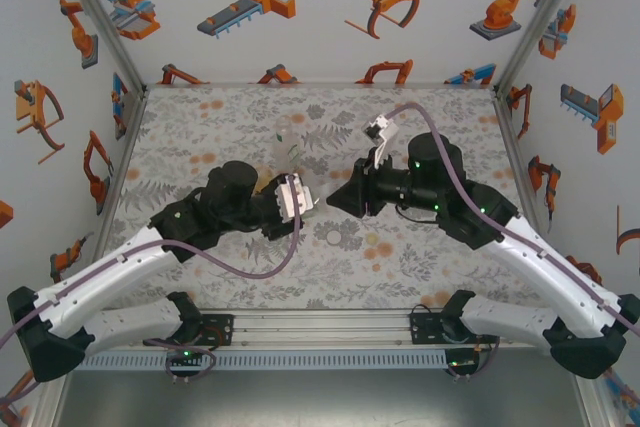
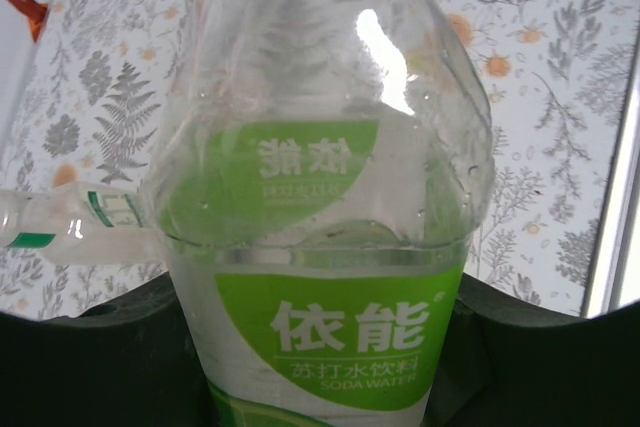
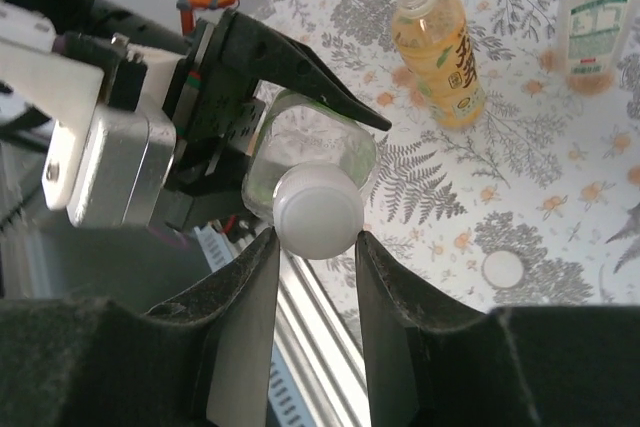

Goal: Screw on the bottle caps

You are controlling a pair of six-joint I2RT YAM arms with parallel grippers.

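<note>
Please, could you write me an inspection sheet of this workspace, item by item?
Surface: table with a leaf-print cover, flat.
Job's things: green bottle held neck up; white cap at its mouth; amber bottle standing, uncapped; clear bottle standing, its top out of frame; loose cap lying on the table.
Clutter: nothing seen.
Tools: left tool shut on the green bottle; right tool shut on the white cap.
Cables: a purple cable loops along each arm.
Surroundings: walls printed with robot pictures; rail at the near edge.
</note>
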